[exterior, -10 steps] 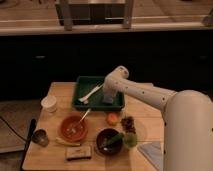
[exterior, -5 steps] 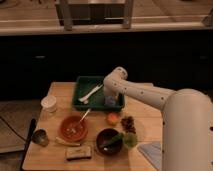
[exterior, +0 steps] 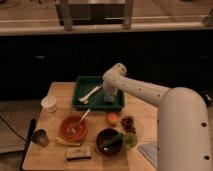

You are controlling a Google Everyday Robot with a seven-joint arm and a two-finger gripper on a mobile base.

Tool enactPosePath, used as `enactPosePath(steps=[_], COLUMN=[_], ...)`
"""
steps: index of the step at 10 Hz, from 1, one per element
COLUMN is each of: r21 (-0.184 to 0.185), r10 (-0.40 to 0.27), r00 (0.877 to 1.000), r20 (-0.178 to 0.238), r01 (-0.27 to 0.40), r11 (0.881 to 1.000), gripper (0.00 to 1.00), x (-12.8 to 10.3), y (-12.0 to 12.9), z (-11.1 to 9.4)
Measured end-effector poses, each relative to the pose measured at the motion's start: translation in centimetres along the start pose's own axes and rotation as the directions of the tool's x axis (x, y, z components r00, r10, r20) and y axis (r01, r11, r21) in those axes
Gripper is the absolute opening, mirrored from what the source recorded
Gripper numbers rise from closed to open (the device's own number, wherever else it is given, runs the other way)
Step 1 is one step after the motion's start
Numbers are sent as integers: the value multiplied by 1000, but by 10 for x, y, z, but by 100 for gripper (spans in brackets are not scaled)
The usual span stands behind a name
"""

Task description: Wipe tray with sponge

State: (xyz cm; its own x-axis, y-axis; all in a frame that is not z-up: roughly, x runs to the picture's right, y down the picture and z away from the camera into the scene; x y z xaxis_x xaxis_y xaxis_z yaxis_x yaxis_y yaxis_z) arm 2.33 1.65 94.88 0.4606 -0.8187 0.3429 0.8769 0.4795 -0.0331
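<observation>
The dark-green tray [exterior: 84,101] sits at the back middle of the wooden table. A white utensil [exterior: 90,93] lies across its left half. My white arm reaches in from the right, and my gripper [exterior: 110,97] points down inside the right half of the tray, close to its floor. A pale bluish-grey patch under the gripper may be the sponge [exterior: 109,99], but I cannot make it out clearly.
A round orange bowl [exterior: 73,127] with a spoon stands front left. A dark bowl [exterior: 108,140] stands front middle, a flat tan-and-dark block [exterior: 79,152] at the front edge. A white cup [exterior: 49,103], a small jar [exterior: 40,137], an orange fruit [exterior: 113,118] and dark and green items [exterior: 129,131] are nearby.
</observation>
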Motion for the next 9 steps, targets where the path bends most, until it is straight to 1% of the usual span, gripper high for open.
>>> enactPosePath(steps=[2,3,4,5,6,7,9], r21=[26,44,54,60,71,72,55], r10=[-28,-54,-78,-95,-126,-138,-147], r00=[1000,998,996,993,988,985,983], r20=[12,37,52,65,88,100,108], r01=[27,53,76,91,120,131,141], r11=[999,998,996,994,990,989,988], gripper=[0,0,0,0,0,0,0], x=[-8,-18,-25,-30,-41,-46,-45], y=[-17,-25,-25,-22,-18,-13,6], z=[0,-1,-3,-4,-8,-9,-11])
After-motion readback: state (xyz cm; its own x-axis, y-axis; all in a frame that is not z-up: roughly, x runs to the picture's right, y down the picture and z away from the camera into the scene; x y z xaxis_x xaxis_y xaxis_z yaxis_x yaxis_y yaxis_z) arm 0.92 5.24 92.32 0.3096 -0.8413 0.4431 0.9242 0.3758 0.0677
